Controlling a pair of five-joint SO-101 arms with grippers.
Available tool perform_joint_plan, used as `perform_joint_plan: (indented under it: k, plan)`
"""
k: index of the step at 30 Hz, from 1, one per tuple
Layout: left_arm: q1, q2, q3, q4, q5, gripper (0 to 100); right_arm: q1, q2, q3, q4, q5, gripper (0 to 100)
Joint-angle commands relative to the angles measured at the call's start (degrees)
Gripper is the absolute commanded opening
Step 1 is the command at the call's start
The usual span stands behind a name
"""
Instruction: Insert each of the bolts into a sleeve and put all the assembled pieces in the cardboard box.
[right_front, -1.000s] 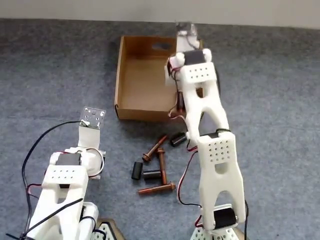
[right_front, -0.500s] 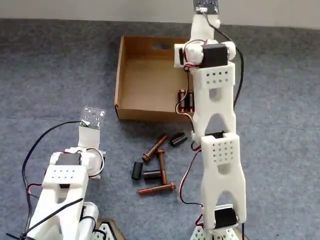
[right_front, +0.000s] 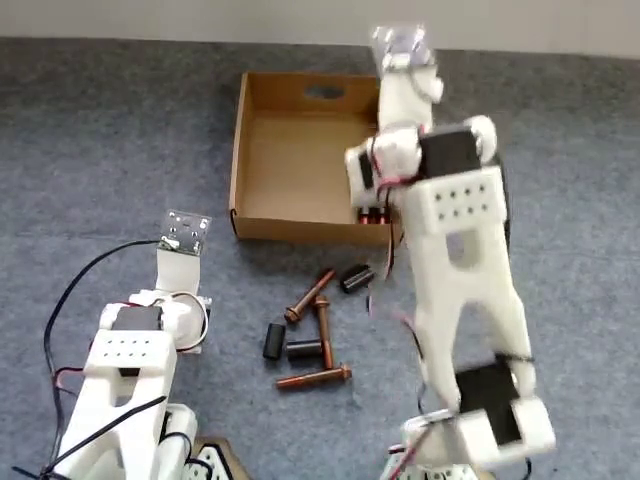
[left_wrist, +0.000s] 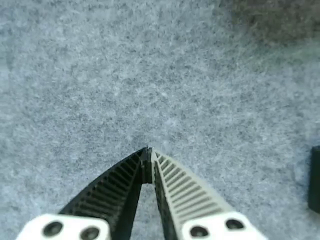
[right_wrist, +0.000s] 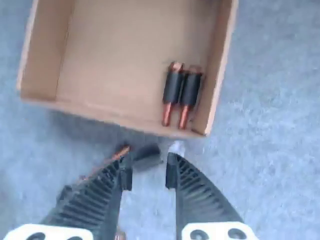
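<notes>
The cardboard box (right_front: 242, 150) stands at the back of the grey carpet. Two assembled pieces (right_wrist: 180, 92), black sleeves on copper bolts, lie side by side against one wall inside it. In front of the box three loose bolts (right_front: 323, 330) and three black sleeves (right_front: 272, 340) lie scattered. My right gripper (right_wrist: 148, 167) hangs open above the carpet just outside the box's near wall, with nothing between its fingers; one sleeve (right_wrist: 148, 152) lies below it. My left gripper (left_wrist: 148, 152) is shut and empty over bare carpet, left of the loose parts.
The right arm (right_front: 460, 250) stands tall over the box's right near corner and hides part of it. The left arm (right_front: 130, 350) sits at the front left. Open carpet lies left of the box. A sleeve (left_wrist: 315, 175) shows at the left wrist view's edge.
The right arm has drawn back from over the box's far right side and risen toward the camera. The left arm and the loose parts have not moved.
</notes>
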Motion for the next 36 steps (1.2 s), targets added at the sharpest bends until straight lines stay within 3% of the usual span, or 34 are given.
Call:
perform_joint_plan:
  k: [1,3,8,14,18,28,36]
  plan:
    - [0.75,-0.22,-0.4,-0.79,-0.35,1,-3.12,-13.32,24.31,-9.54,3.43,10.2]
    - [0.75,-0.22,-0.4,-0.79,-0.35,1,-4.53,-18.33,34.68,-14.81,3.87,11.6]
    - [0.75,-0.13,-0.4,-0.79,-0.35,1,-6.9,-23.25,50.68,-23.69,2.99,26.3]
    - [0.75,-0.13,-0.4,-0.79,-0.35,1,-6.9,-23.16,58.42,-37.23,1.14,22.4]
    - [0.75,-0.04,-0.4,-0.79,-0.35,1,-6.73,-23.16,60.09,-43.21,-7.65,22.3]
    - [0.75,-0.04,-0.31,-0.79,-0.35,1,-6.64,-12.7,59.38,-45.05,-8.35,22.4]
    - [0.75,-0.04,-0.31,-0.79,-0.35,1,-6.64,1.54,48.66,-47.43,-21.71,22.4]
